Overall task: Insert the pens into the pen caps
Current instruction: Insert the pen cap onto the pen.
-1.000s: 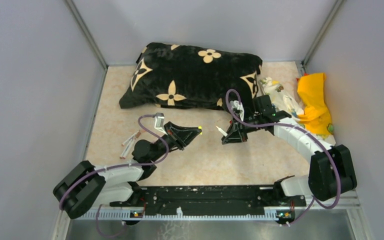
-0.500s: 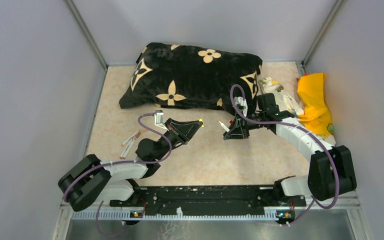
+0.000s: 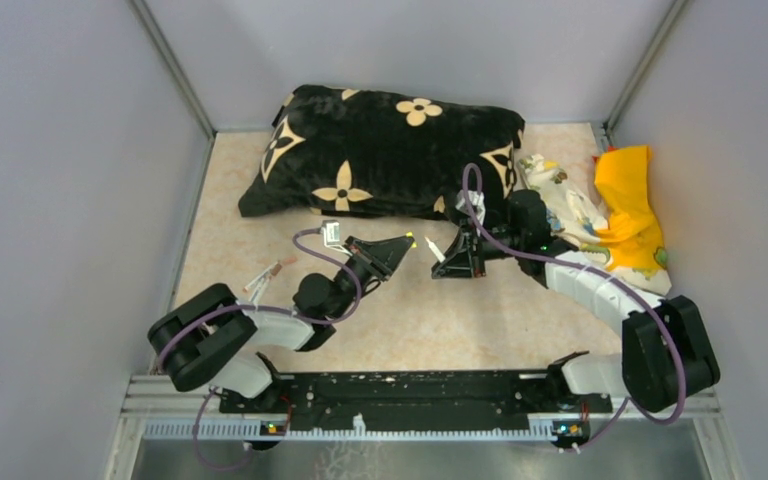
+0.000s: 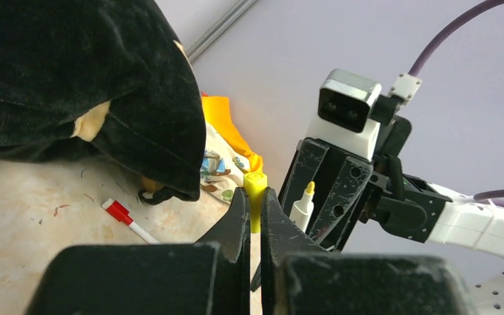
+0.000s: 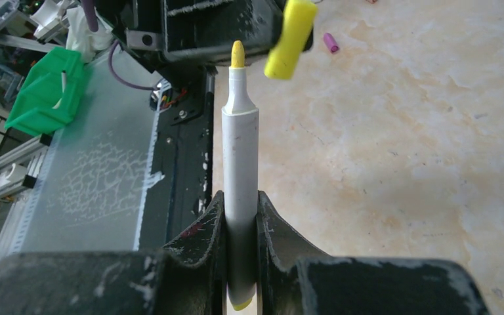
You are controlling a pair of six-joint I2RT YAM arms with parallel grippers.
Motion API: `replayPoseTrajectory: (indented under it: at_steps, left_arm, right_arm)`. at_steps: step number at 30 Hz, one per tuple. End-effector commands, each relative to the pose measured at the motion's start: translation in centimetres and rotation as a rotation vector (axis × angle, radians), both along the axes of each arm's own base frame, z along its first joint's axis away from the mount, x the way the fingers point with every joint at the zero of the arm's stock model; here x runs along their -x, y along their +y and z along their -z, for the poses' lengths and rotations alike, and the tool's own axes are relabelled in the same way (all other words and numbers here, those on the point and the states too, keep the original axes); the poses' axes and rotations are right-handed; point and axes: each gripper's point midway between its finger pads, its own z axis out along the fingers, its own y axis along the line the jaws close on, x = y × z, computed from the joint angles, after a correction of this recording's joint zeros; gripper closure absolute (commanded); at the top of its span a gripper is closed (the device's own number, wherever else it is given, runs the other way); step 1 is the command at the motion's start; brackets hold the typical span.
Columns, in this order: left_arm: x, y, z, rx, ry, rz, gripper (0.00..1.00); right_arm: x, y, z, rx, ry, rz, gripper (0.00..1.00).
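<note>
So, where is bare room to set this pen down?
Bare tabletop lies between the left arm and the right arm, and before the left end of the cushion. Crowded: the far right corner with the yellow cloth, the left side by the loose pens.

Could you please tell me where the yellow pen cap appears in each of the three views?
Top external: the yellow cap sits mid-picture at the tip of the left gripper.
Left wrist: the cap is at centre, pinched between the jaws.
Right wrist: the cap is at the top edge, right of centre.
Shared landmark: the yellow-tipped pen, close beside the cap in all three.
</note>
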Motion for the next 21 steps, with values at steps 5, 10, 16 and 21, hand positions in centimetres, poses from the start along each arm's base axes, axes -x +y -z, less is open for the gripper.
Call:
replayPoseTrajectory:
  at_steps: [5,10,16,21]
  left_arm:
    - [0.1,0.8,-5.1,0.166,-0.127,-0.071,1.00]
    - [0.1,0.9,-5.5,0.187,-0.137,-0.089,1.00]
    - [0.0,1.4,-6.2,0.209,-0.166,-0.124,1.00]
    - [-0.3,1.7,-6.7,0.208,-0.181,-0.154,1.00]
  right_arm:
    - [-0.1,1.7,-1.6,-0.025,-0.010,0.034,1.00]
    - [-0.1,2.1,-1.1,-0.014,0.003,0.035,1.00]
    - [0.0,2.4,-0.4,0.000,0.019,0.037,1.00]
    - [-0.1,2.7,0.3,0.019,0.027,0.045,1.00]
